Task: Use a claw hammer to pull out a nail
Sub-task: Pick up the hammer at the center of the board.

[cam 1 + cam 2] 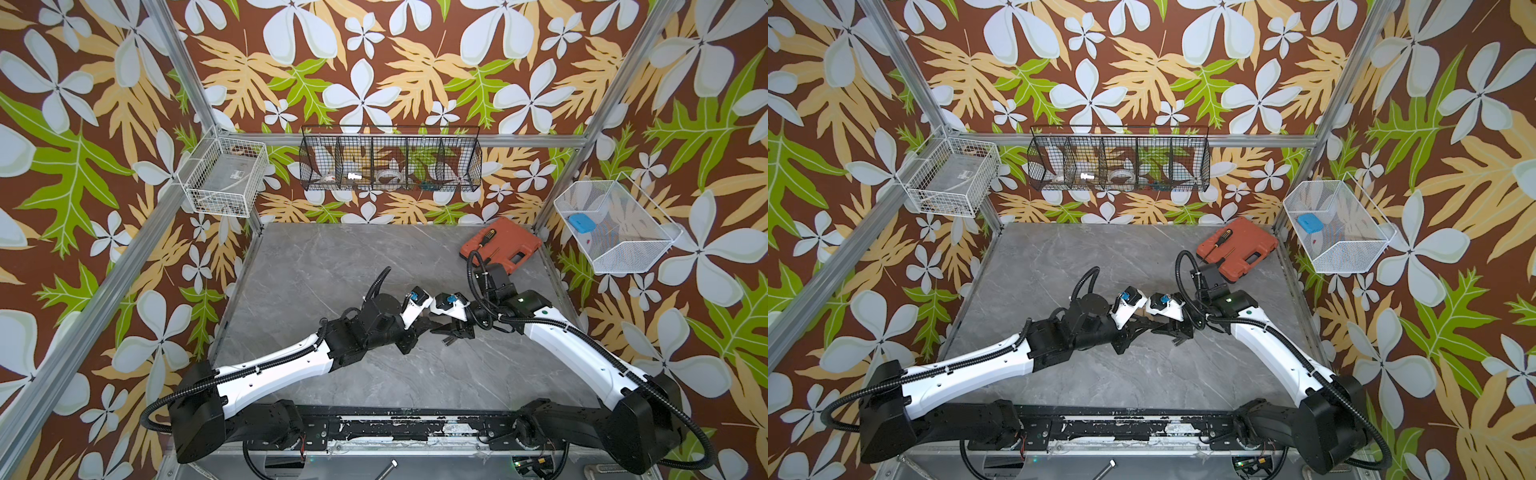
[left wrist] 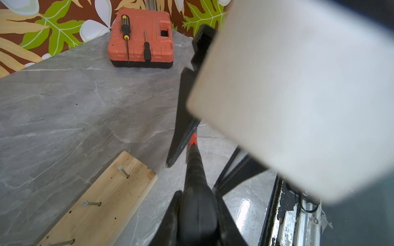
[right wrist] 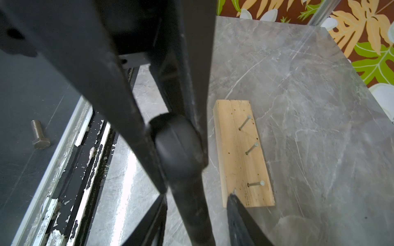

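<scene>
Top views, arms: in both top views the left gripper (image 1: 415,328) and right gripper (image 1: 444,330) meet over the middle of the grey worktop (image 1: 332,257).
Top views, claw hammer: hidden beneath the two wrists; not made out.
Top views, tool case: the orange tool case (image 1: 1237,245) sits in the far right corner with a screwdriver (image 1: 1219,240) lying on it.
Left wrist, left jaws: closed on the black handle of the claw hammer (image 2: 195,183).
Left wrist, shaft: the handle runs on to a short stretch of orange shaft (image 2: 193,139), which passes behind a finger of the right gripper (image 2: 183,119).
Left wrist, board: a wooden board (image 2: 106,202) lies flat just beside the handle, with nails (image 2: 123,171) standing up out of it.
Right wrist, right jaws: they stand either side of the black handle (image 3: 181,153), open, not closed on it.
Right wrist, nails: three in a row on the board (image 3: 234,159).
</scene>
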### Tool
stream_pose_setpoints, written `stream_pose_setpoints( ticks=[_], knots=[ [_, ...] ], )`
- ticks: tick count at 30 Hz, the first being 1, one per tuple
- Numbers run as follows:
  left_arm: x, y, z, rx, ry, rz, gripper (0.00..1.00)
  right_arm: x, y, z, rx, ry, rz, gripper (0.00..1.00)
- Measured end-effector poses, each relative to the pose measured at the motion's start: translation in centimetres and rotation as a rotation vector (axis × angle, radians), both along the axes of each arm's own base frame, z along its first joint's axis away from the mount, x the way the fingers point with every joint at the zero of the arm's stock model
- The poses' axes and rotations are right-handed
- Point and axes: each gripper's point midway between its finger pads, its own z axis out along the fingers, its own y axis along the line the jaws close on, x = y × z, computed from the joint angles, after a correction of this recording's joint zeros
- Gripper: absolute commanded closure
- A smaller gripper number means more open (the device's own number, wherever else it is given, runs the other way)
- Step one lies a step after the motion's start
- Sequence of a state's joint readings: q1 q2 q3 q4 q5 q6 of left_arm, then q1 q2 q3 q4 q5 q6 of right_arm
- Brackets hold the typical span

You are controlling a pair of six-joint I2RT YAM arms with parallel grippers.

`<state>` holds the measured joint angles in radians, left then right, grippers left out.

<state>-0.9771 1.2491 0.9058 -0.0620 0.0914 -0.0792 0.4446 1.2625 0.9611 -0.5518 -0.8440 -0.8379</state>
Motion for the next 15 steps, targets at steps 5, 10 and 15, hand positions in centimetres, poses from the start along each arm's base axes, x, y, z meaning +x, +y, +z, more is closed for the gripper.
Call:
stream_pose_setpoints(
  ticks=[5,10,15],
  knots=[
    [-0.2,0.1,0.3,-0.017,0.003,-0.016,1.0,-0.4,0.4,-0.8,-0.009,0.003,0.016,0.58],
    [-0.3,0.2,0.6,-0.027,0.002,-0.033,1.0,-0.2,0.9,0.3,0.009,-0.032,0.029,0.63],
    [-0.2,0.1,1.5,-0.034,-0.019,-0.05,1.0,-0.1,1.3,1.2,0.021,-0.051,0.037,0.68]
  ],
)
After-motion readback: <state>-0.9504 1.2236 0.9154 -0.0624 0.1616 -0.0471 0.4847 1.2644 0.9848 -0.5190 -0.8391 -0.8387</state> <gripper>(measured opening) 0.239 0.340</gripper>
